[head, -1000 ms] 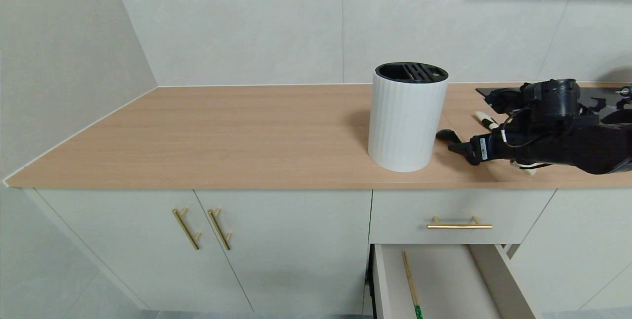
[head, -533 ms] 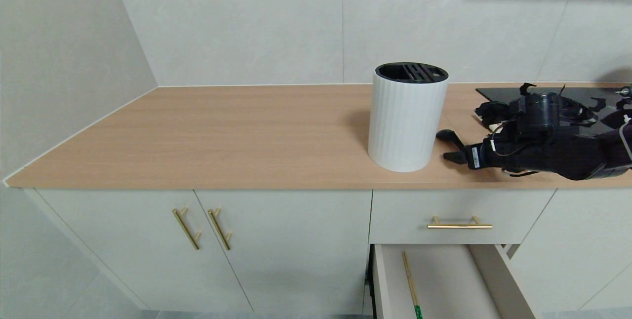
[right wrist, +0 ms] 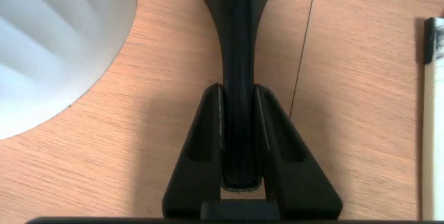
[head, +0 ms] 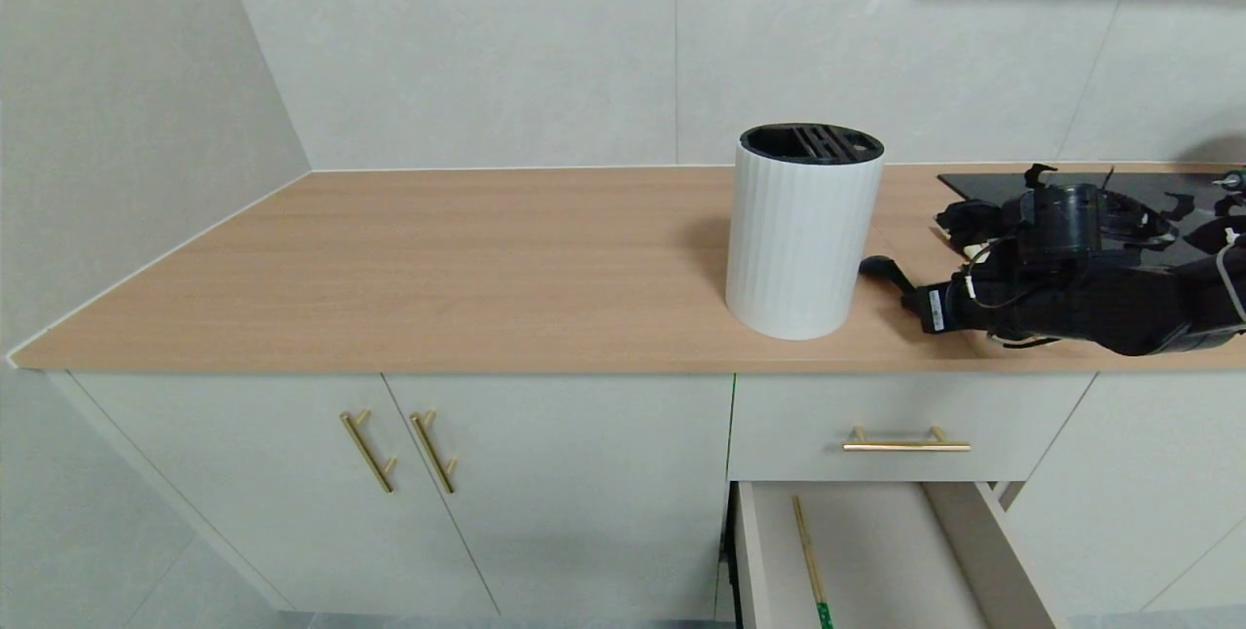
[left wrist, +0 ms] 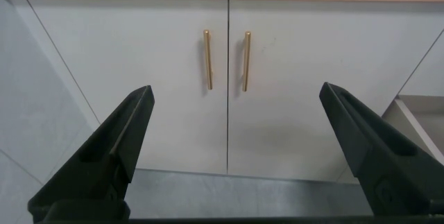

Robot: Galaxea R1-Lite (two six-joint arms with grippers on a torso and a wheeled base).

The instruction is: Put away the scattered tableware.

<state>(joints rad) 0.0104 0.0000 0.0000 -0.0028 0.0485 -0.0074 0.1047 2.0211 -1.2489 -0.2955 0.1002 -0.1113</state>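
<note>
On counter [head: 487,259], white holder [head: 800,240] stands beside right end effector [right wrist: 238,106] clamping handle [right wrist: 234,23].

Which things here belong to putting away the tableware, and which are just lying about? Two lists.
Job: black-handled utensil clamped in the right tool; white ribbed cylindrical holder; open white drawer holding bamboo chopsticks; white stick-like utensil.
Lying about: black glass cooktop; gold cabinet handles.

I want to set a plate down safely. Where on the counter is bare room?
Bare: the wide counter from the left wall to the white holder. Crowded: right of the holder, where the right hand grips a black handle in front of the cooktop.
</note>
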